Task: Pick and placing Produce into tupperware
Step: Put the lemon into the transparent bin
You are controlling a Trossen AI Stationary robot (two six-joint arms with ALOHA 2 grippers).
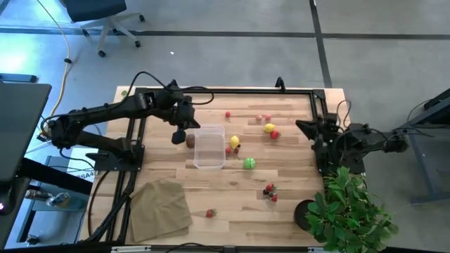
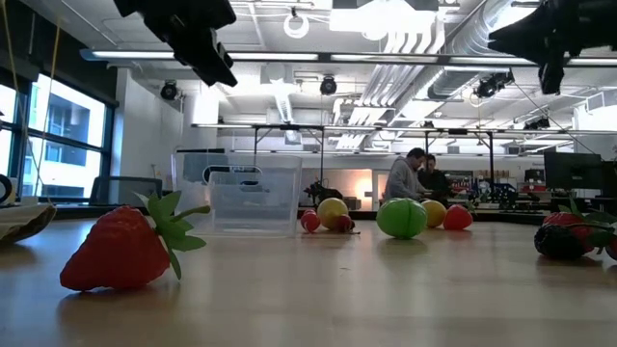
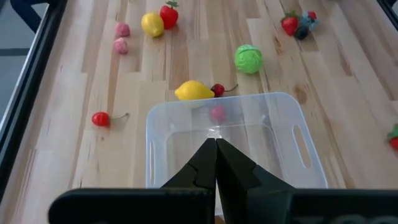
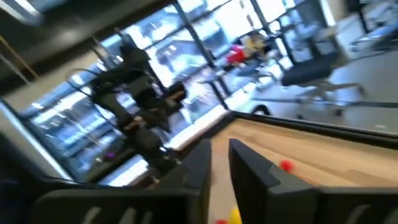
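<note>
The clear tupperware [image 1: 209,147] [image 2: 253,202] [image 3: 231,143] stands upright and empty at the table's middle. A brown kiwi [image 1: 190,140] lies against its left side. To its right lie a lemon [image 1: 234,141] [image 3: 194,91] with a cherry [image 3: 217,89], a green ball [image 1: 249,163] [image 3: 248,58], and a second lemon [image 1: 268,128] [image 3: 152,23]. My left gripper [image 1: 179,133] [image 3: 216,144] hangs shut and empty above the tub's left end, raised off the table [image 2: 207,53]. My right gripper [image 1: 308,128] [image 4: 221,158] moves, slightly open, high near the right edge.
A tan cloth [image 1: 160,207] lies at the near left. A potted plant [image 1: 348,207] stands at the near right corner. Loose strawberries [image 1: 209,213] [image 2: 125,249] and dark berries [image 1: 269,190] sit toward the near edge. A cherry [image 1: 228,114] and pink pieces [image 1: 264,118] lie farther back.
</note>
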